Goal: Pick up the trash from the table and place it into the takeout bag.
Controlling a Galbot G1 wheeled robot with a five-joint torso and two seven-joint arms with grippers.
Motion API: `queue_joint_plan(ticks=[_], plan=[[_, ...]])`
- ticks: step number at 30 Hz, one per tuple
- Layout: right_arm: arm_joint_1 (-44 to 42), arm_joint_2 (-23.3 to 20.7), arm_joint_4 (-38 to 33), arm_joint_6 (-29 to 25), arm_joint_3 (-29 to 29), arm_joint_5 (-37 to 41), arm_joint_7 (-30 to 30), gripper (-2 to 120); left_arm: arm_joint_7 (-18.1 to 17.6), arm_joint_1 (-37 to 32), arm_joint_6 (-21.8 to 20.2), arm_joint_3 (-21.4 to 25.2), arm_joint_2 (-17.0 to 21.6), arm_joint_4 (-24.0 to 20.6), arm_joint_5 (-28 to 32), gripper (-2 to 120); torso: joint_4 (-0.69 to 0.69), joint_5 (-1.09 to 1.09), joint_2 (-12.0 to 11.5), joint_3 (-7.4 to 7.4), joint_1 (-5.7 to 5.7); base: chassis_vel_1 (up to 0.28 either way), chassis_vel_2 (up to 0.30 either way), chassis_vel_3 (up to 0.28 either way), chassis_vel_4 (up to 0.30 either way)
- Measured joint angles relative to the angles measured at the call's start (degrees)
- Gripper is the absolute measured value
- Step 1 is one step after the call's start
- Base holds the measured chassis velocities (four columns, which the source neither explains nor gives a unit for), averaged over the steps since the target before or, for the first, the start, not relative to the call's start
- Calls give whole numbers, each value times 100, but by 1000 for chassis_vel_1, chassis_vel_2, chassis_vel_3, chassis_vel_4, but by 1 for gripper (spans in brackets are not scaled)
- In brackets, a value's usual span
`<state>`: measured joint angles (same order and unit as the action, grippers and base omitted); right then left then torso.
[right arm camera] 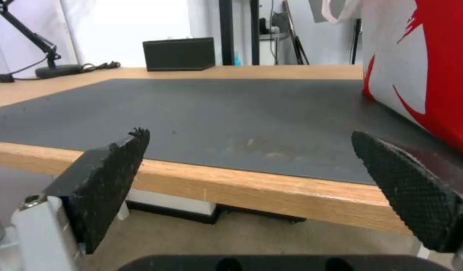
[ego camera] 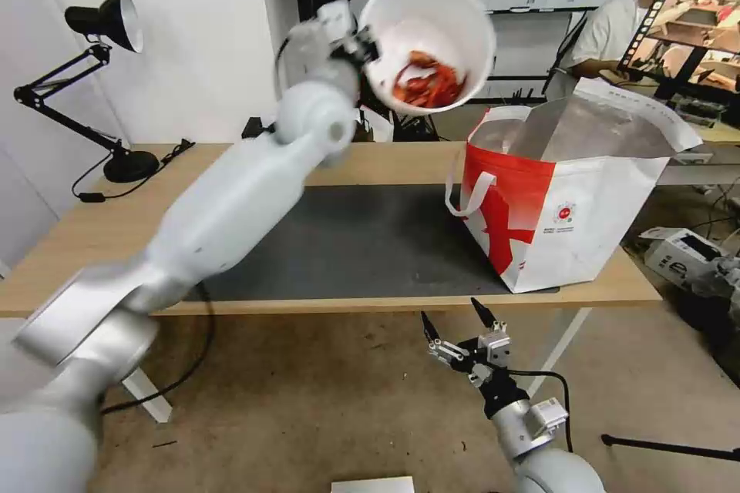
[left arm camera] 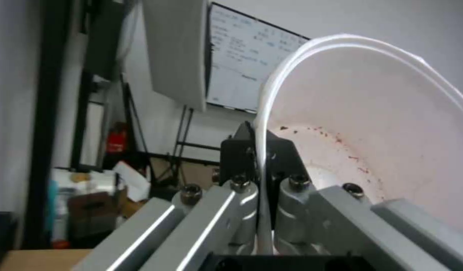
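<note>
Left gripper (ego camera: 362, 46): jaws pinching the rim of the white bowl (ego camera: 428, 38).
Bowl raised and tipped, red crayfish shells (ego camera: 428, 85) inside, above and just left of the open takeout bag (ego camera: 570, 192), which stands on the dark mat (ego camera: 362, 246) at the table's (ego camera: 92, 223) right end. Right gripper (ego camera: 461, 322): jaws spread, empty, low before the table's front edge. Black box (right arm camera: 179, 54) at the far edge.

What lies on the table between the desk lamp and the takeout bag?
In the head view, bare wood and the dark mat lie between desk lamp and takeout bag.
</note>
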<state>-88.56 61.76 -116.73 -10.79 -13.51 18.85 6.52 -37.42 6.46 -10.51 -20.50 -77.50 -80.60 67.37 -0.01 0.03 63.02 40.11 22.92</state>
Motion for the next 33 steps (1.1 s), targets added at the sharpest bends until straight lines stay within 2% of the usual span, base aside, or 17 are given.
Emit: queue_joint_plan(ticks=[3,4,7,8,10,12,19,24,27,29,33], plan=[[0,0,0,0,0,0,0,100,-28,95,-4,-188,-553,378,-212,0,0,0,0,0,0,0,0,0,0],[0,0,0,0,0,0,0,100,-28,95,-4,-188,-553,378,-212,0,0,0,0,0,0,0,0,0,0],[0,0,0,0,0,0,1,100,-30,122,-1,-315,-1016,659,-496,0,-1,-1,0,0,0,0,0,0,0],[0,0,0,0,0,0,1,100,-30,122,-1,-315,-1016,659,-496,0,-1,-1,0,0,0,0,0,0,0],[0,0,0,0,0,0,1,100,-35,125,46,-491,-1232,845,-830,0,-1,0,1,0,-1,0,0,0,0],[0,0,0,0,0,0,1,100,-46,125,55,-533,-1259,871,-894,0,-1,0,1,0,-1,0,0,0,0],[0,0,0,0,0,0,1,100,-11,30,171,-1291,-1226,914,-1743,0,1,-2,1,0,-1,0,0,0,0],[0,0,0,0,0,0,1,100,46,3,186,-1493,-1165,813,-1790,0,2,-3,1,0,-1,0,0,0,0],[0,0,0,0,0,0,1,100,167,-5,146,-1556,-1106,645,-1494,0,1,-3,1,0,0,0,0,0,0],[0,0,0,0,0,0,1,100,200,-28,-13,-1523,-1087,478,-973,0,1,-3,1,0,-1,0,0,0,0],[0,0,0,0,0,0,1,100,350,-41,-66,-1578,-1014,439,-817,0,1,-3,1,0,-1,0,0,0,0]])
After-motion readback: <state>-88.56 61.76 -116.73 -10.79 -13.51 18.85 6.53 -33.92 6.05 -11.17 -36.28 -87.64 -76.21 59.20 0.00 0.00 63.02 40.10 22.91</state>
